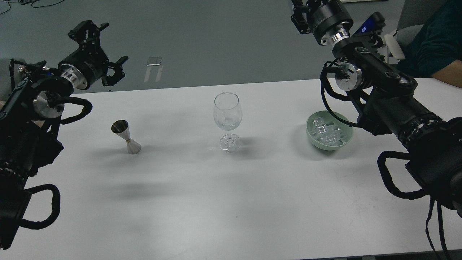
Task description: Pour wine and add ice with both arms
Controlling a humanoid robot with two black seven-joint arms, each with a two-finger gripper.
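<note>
Ice (329,133) sat in green bowl (311,134) on desk (231,202), right of wine glass (227,119). Left gripper (104,54) released, empty; right gripper (299,16) state unclear. Descend vertically, pinch one cube.

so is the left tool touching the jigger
Apart. The head view shows the left tool raised beyond the table's far edge, well clear of the jigger.
</note>
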